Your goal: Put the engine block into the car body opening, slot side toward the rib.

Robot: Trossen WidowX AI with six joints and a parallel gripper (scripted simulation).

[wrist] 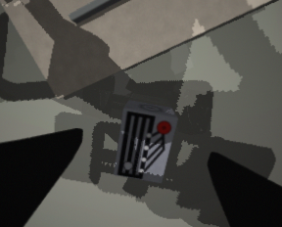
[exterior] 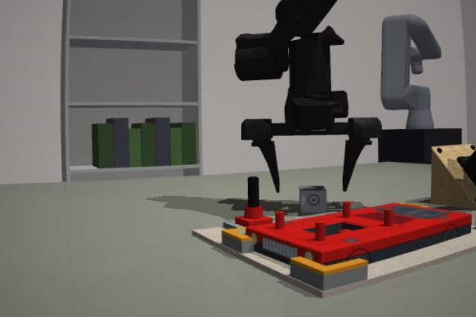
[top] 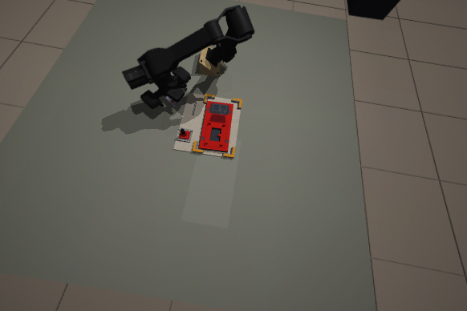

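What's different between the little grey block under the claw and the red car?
The engine block is small and boxy; the car body is much larger, long and low. The engine block is mostly grey, the car body mostly red on top. The engine block sits off the pale board, while the car body lies on it. Neither is held.
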